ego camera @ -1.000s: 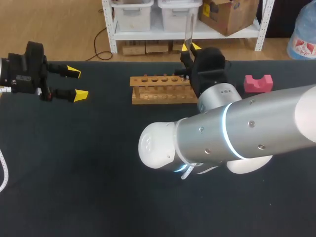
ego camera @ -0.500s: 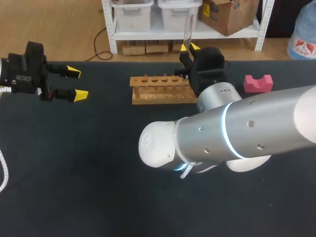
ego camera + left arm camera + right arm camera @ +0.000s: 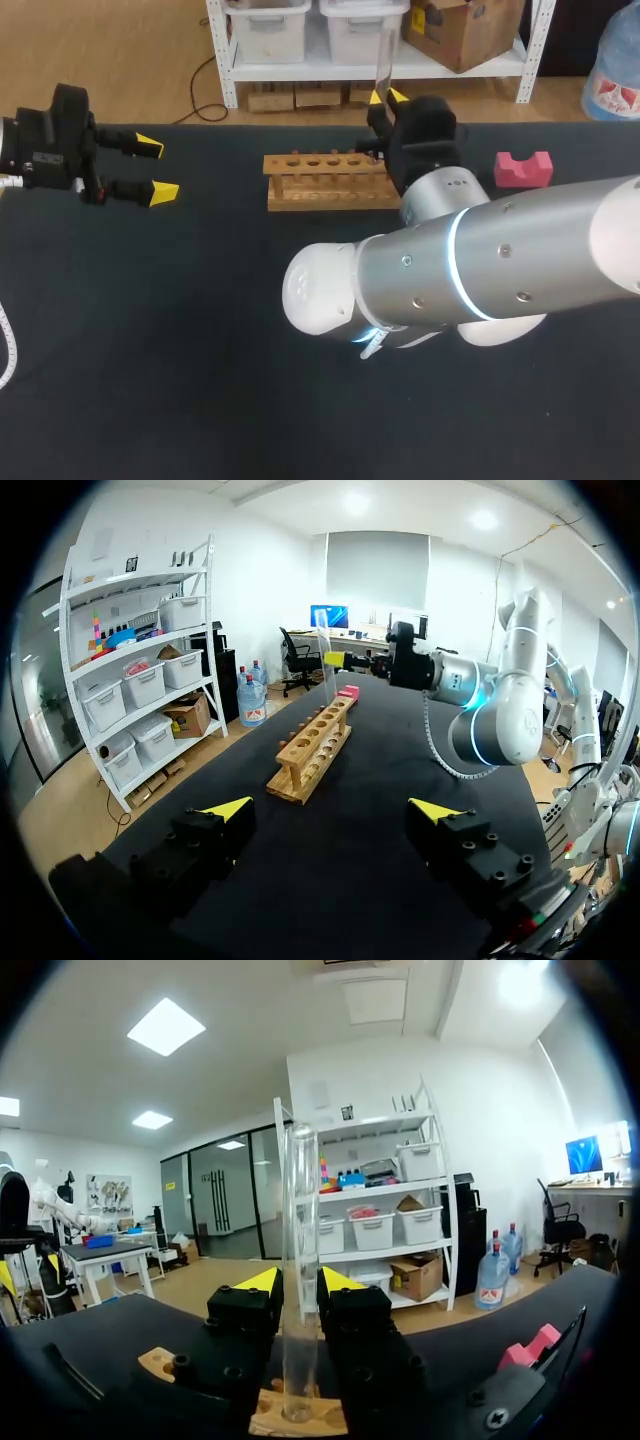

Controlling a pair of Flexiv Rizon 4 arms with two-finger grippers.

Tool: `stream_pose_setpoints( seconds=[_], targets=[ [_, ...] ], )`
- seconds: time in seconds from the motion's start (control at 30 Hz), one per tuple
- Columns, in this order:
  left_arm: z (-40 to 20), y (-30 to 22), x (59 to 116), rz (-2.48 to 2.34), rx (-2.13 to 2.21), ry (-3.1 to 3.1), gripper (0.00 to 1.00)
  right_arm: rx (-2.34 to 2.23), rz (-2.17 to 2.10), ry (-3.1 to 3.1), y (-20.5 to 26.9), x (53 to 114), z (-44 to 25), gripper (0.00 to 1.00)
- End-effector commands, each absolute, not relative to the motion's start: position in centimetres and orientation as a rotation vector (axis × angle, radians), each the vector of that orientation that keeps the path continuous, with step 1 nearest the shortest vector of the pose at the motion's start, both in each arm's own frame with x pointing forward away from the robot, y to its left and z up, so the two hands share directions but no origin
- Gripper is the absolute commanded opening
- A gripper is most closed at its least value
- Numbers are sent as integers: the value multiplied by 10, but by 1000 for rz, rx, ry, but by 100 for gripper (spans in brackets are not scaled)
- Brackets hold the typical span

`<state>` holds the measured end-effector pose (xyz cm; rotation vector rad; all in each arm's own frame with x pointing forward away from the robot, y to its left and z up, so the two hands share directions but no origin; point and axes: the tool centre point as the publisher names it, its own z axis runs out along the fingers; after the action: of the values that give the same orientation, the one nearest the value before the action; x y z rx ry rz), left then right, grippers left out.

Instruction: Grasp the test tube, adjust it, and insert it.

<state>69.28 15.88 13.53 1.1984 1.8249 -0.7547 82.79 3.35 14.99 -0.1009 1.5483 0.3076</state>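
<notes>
Head view: test tube (image 3: 382, 60) upright over wooden rack (image 3: 325, 180)

Right gripper (image 3: 386, 96) clamps the test tube, a clear, long glass cylinder, in the frame's upper middle above the wooden rack's right end. Left gripper (image 3: 155, 169) sits far left, fingers spread apart.

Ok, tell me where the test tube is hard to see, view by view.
Head view: the clear test tube fades into the pale background, above the right hand. Left wrist view: faint against the bright wall. Right wrist view: plainest, upright between the hand's fingers.
</notes>
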Motion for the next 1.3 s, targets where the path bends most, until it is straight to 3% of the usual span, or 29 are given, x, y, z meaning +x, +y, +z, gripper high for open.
stream_pose_setpoints(
  seconds=[0.03, 1.3],
  targets=[
    [134, 160, 693, -755, 1197, 1817, 100, -102, 311, 1553, 33, 828, 148, 0],
    [134, 160, 693, -755, 1197, 1817, 100, -119, 316, 1661, 35, 803, 113, 0]
  ],
)
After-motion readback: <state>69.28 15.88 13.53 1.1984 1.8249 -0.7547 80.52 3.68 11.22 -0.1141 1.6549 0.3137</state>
